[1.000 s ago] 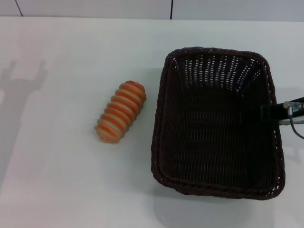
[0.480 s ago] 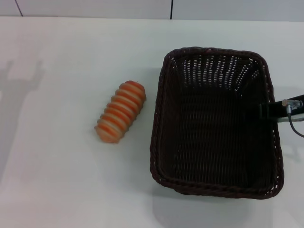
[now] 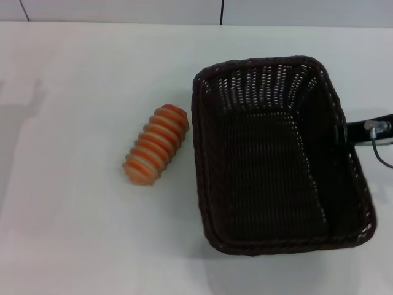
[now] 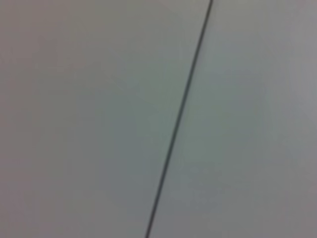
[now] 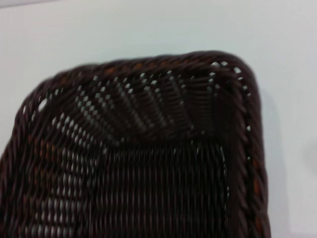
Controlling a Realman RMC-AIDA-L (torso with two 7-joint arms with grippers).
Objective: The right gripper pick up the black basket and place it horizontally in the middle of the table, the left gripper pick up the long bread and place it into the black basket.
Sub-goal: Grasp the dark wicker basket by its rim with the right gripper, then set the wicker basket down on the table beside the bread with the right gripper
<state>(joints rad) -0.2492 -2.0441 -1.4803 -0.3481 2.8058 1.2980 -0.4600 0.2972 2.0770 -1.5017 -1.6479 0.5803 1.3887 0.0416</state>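
Head looks down; right wrist nears black basket (image 3: 279,157) (shared).

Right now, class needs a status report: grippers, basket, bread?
Right gripper on basket rim. Left gripper unseen. Bread on table, beside basket, path clear.

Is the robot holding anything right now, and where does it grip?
The right hand grips the black basket at its right rim. The left hand isn't visible.

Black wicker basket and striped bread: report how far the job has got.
Nothing is finished. In hand: the right gripper is clamped on the right rim of the large dark woven wicker basket, which sits skewed on the white table. Left: setting it horizontally mid-table, then the left gripper, out of view, putting the orange-and-cream ridged toy loaf, untouched beside it, inside.
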